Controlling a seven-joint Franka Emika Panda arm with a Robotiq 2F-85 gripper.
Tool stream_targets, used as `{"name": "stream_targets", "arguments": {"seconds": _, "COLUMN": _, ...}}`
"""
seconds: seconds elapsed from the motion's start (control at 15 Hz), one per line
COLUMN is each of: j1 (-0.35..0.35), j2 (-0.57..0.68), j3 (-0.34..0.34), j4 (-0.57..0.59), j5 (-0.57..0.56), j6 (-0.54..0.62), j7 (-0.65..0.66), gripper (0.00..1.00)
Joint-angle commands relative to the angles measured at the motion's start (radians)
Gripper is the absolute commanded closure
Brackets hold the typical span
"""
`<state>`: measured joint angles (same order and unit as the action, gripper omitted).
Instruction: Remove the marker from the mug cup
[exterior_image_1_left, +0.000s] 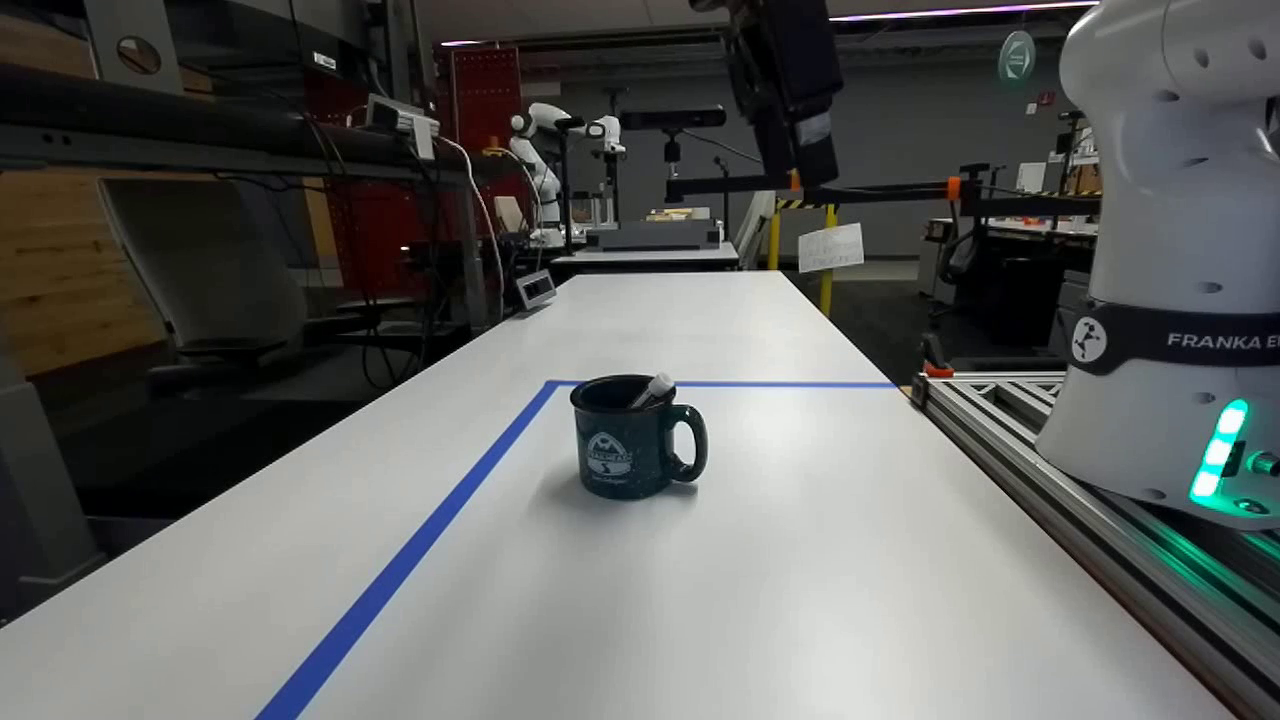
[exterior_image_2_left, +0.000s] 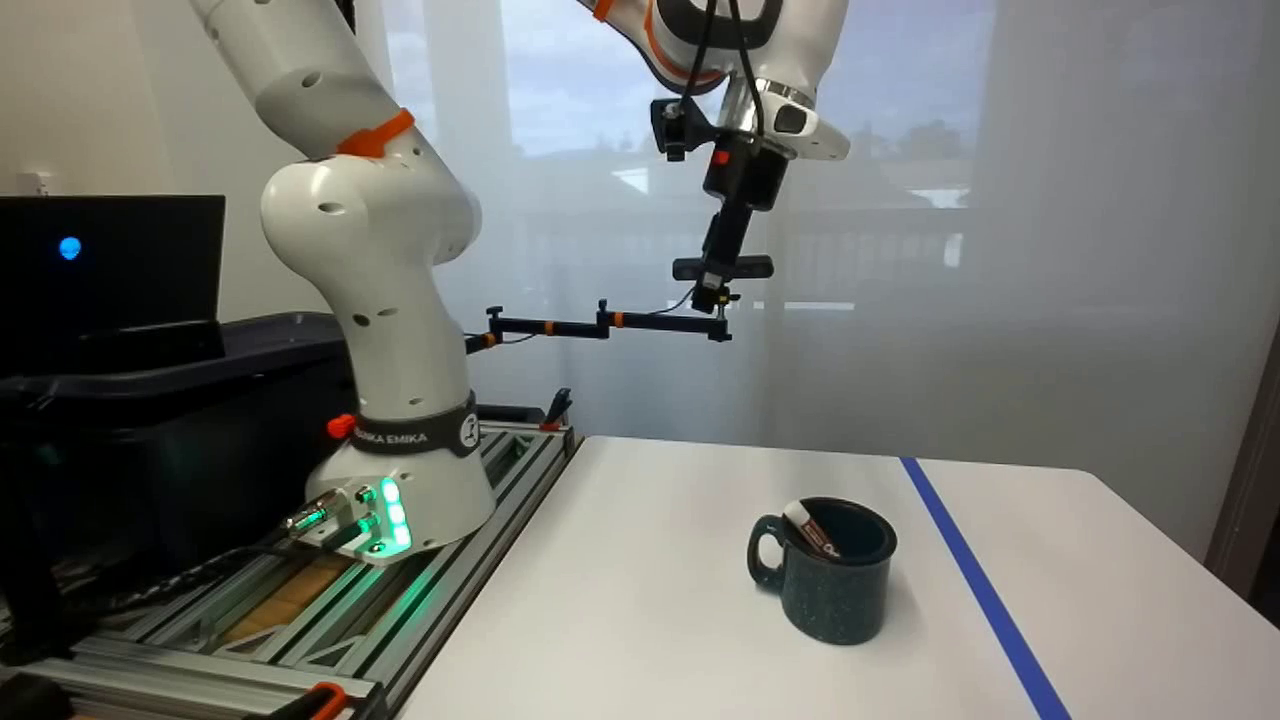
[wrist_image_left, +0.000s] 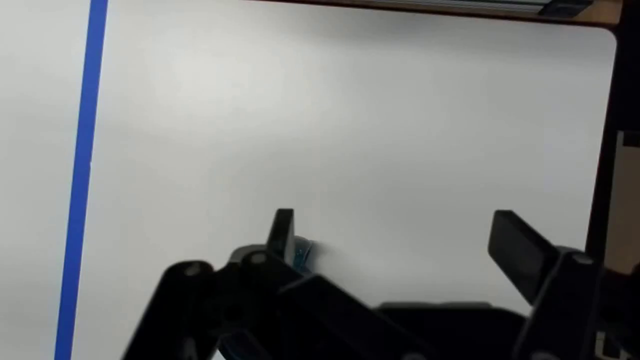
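Observation:
The mug cup (exterior_image_1_left: 625, 455) stands upright on the white table, dark with a pale logo, its handle toward the robot base; it also shows in an exterior view (exterior_image_2_left: 838, 595). The marker (exterior_image_1_left: 652, 390) leans inside it, its white end just above the rim; its white end and brown-red label show in an exterior view (exterior_image_2_left: 812, 530). My gripper (exterior_image_2_left: 710, 298) is high above the table, apart from the mug. In the wrist view my gripper (wrist_image_left: 392, 215) is wide open with nothing between its fingers. The left finger hides most of the mug (wrist_image_left: 301, 252); the marker is hidden there.
Blue tape (exterior_image_1_left: 430, 535) runs along the white table (exterior_image_1_left: 850, 560) beside the mug. The robot base (exterior_image_2_left: 400, 500) stands on a metal frame along the table's edge. A black jointed bar (exterior_image_2_left: 560, 327) reaches out behind the table. A small grey device (exterior_image_1_left: 536, 290) sits at the far table edge.

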<state>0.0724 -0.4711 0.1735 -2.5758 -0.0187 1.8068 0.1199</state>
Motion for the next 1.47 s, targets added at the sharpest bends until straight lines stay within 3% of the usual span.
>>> {"name": "stream_targets", "arguments": {"seconds": 0.0, "j1": -0.001, "j2": 0.06, "j3": -0.044, "j4": 0.023, "j5": 0.011, "j6": -0.002, "j7": -0.023, "gripper": 0.0}}
{"name": "stream_targets", "arguments": {"seconds": 0.47, "j1": -0.058, "j2": 0.271, "j3": -0.203, "j4": 0.112, "j5": 0.083, "j6": 0.109, "j7": -0.169, "gripper": 0.0}}
{"name": "stream_targets", "arguments": {"seconds": 0.6, "j1": -0.072, "j2": 0.352, "j3": -0.221, "j4": 0.156, "j5": 0.106, "j6": 0.174, "j7": -0.166, "gripper": 0.0}}
{"name": "stream_targets", "arguments": {"seconds": 0.67, "j1": -0.071, "j2": 0.266, "j3": -0.205, "j4": 0.095, "j5": 0.065, "j6": 0.14, "j7": -0.148, "gripper": 0.0}}
{"name": "stream_targets", "arguments": {"seconds": 1.4, "j1": -0.111, "j2": 0.493, "j3": -0.237, "j4": 0.25, "j5": 0.056, "j6": 0.142, "j7": -0.245, "gripper": 0.0}}
